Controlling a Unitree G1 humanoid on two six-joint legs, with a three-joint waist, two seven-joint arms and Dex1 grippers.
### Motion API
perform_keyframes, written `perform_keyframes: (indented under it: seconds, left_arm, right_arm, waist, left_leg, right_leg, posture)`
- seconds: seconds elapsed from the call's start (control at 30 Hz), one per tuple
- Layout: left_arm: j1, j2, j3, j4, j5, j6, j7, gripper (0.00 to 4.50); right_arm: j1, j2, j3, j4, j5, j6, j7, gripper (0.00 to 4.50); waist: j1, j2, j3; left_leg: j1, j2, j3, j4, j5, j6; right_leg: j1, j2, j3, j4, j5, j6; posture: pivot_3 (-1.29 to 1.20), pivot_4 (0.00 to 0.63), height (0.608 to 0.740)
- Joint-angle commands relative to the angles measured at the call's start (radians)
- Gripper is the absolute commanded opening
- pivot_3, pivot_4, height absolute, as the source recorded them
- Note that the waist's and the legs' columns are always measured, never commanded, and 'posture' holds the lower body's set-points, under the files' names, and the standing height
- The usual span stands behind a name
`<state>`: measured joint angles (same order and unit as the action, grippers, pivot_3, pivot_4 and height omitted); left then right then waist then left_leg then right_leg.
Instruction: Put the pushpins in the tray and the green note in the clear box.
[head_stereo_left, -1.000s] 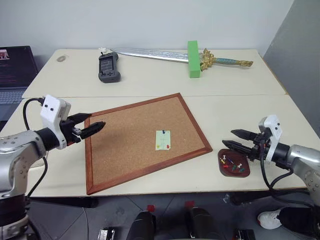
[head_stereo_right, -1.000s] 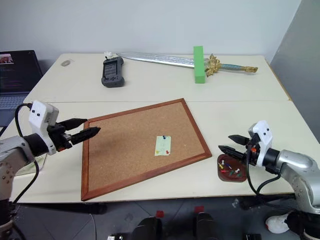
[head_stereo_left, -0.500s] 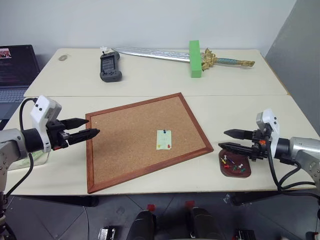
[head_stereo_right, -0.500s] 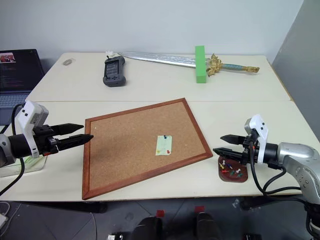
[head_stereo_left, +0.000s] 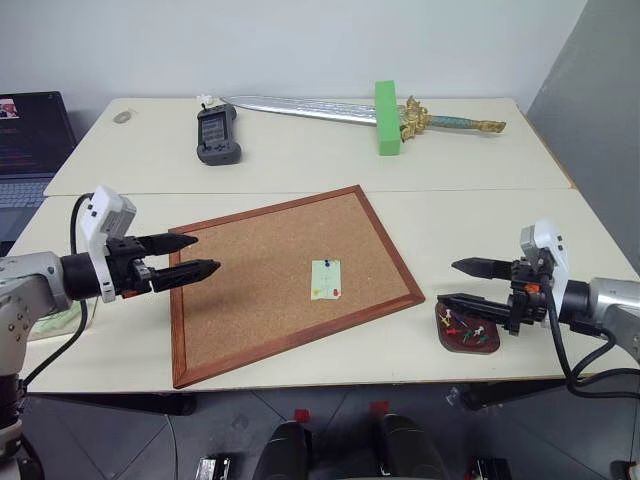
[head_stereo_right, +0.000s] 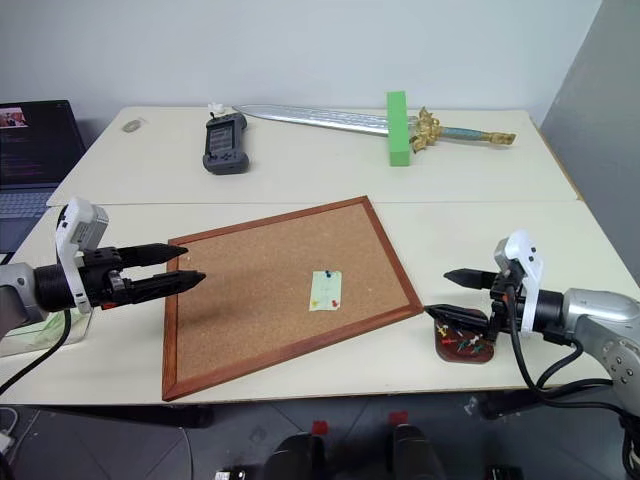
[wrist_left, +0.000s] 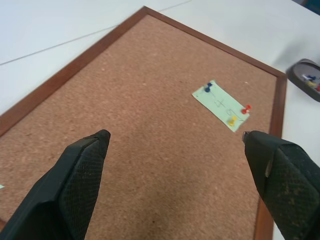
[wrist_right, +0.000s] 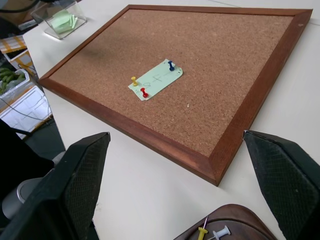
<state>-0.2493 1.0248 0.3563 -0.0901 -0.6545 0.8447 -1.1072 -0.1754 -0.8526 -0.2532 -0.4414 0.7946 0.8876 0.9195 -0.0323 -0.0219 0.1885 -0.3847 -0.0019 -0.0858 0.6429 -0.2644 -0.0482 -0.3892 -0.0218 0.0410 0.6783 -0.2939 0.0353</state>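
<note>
We see the note (head_stereo_left: 325, 279) pinned on the corkboard (head_stereo_left: 250, 290). Left gripper (head_stereo_left: 195, 255) at nine o'clock and right gripper (head_stereo_left: 462, 283) at three hold jaws apart, empty.

Pale green note (wrist_right: 155, 79) bears blue, yellow, red pushpins (wrist_right: 144, 93); reddish-brown tray (head_stereo_left: 468, 328).

We have shiny grey arms, white boxes at the wrists, black cables, and black pointy pincer fingers (head_stereo_left: 187, 269).

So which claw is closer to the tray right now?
Right. The right claw hovers just above the tray; the left claw is across the corkboard.
</note>
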Motion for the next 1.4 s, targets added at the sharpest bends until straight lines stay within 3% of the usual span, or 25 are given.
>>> perform_keyframes:
  seconds: [0.03,0.3,0.5,0.77,1.13,1.4]
  left_arm:
    - [-0.012,0.026,0.001,0.003,-0.004,-0.016,-0.026,4.50]
    - [-0.065,-0.010,-0.053,0.027,0.061,-0.113,0.012,4.50]
    - [-0.076,-0.074,-0.155,-0.027,0.085,-0.207,-0.028,3.51]
    - [-0.153,-0.165,-0.290,0.088,0.169,-0.367,-0.090,2.07]
    - [-0.200,-0.300,-0.349,0.196,0.267,-0.523,-0.049,0.10]
    - [-0.109,-0.321,-0.409,0.250,0.368,-0.582,-0.020,0.04]
  right_arm:
    - [-0.005,-0.015,-0.032,-0.039,0.039,0.004,-0.003,4.49]
    - [-0.017,-0.012,-0.007,-0.050,0.018,-0.021,-0.027,4.49]
    - [-0.043,0.031,0.098,-0.048,-0.076,-0.124,-0.040,4.50]
    - [-0.111,0.120,0.263,0.015,-0.217,-0.285,-0.028,4.50]
    - [-0.225,0.320,0.398,0.139,-0.355,-0.401,-0.098,4.50]
    - [-0.303,0.451,0.490,0.301,-0.458,-0.493,-0.108,4.50]
  waist:
    - [0.000,0.000,0.000]
    - [0.002,0.000,0.000]
    - [0.000,0.000,0.000]
    - [0.000,0.000,0.000]
    - [0.000,0.000,0.000]
    - [-0.007,0.000,-0.001]
  left_leg:
    - [0.000,0.000,0.000,0.000,0.000,0.000]
    - [0.000,0.000,0.000,0.000,0.000,0.000]
    - [0.000,0.000,0.001,0.000,0.000,0.000]
    - [0.000,-0.001,0.001,0.002,0.000,0.000]
    - [0.000,-0.001,0.000,0.002,0.000,0.000]
    - [0.002,-0.002,0.000,0.002,0.000,0.000]
  right_leg:
    - [0.000,0.000,0.000,0.000,0.000,0.000]
    - [0.000,0.000,0.000,0.000,0.000,0.000]
    - [0.000,0.000,0.001,0.000,0.000,0.000]
    - [0.000,0.000,0.001,0.001,0.000,0.000]
    - [0.000,0.000,0.000,0.002,0.000,0.000]
    - [0.000,0.000,0.001,0.002,0.000,0.000]
  posture:
    - [0.00,0.150,0.740]
    - [0.00,0.150,0.740]
    - [0.00,0.150,0.740]
    - [0.00,0.150,0.740]
    - [0.00,0.150,0.740]
    - [0.00,0.150,0.740]
